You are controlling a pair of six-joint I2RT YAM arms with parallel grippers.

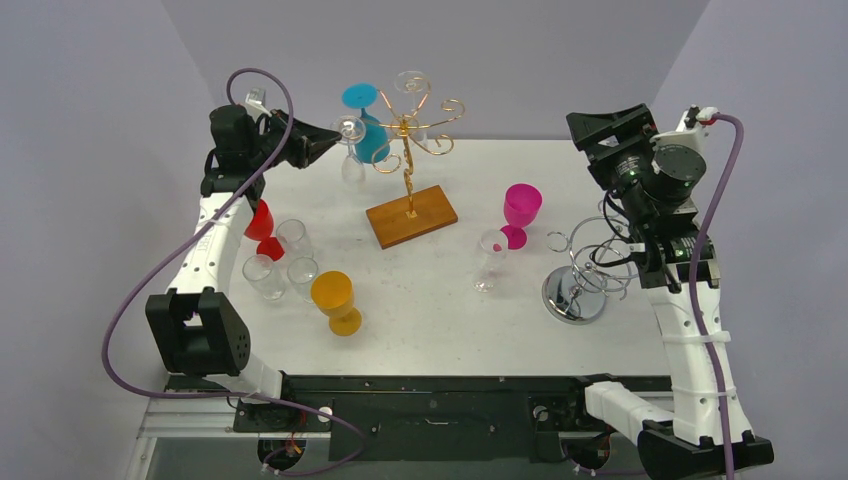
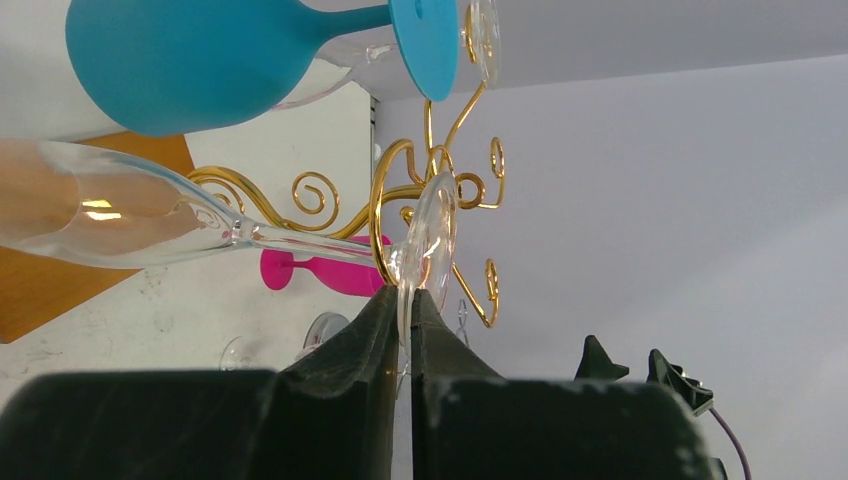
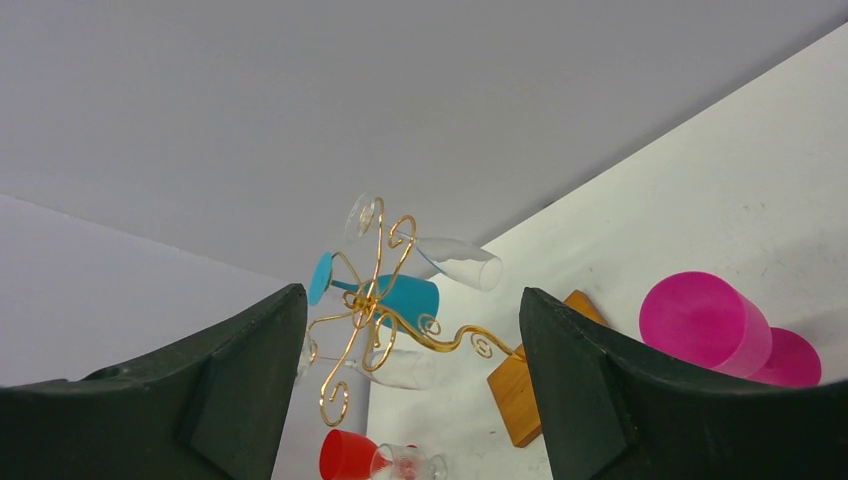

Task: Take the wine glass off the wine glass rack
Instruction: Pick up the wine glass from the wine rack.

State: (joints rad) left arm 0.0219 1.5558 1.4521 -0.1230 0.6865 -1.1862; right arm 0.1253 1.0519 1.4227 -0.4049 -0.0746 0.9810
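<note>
Clamping with the left gripper, clenched on the edge of the disc foot of the clear, long-stemmed wine glass. Hanging bowl-down from a left-side curl of the tall gold wire rack with its brown wooden base, stem running crosswise to the fingers. Likely needing a pull outward along that curl. Idling with the right gripper, spread wide, well apart.

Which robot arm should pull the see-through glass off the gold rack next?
The left. The left gripper is shut on the foot of the clear wine glass hanging from the gold rack. The right gripper is open, far off by the chrome stand.
</note>
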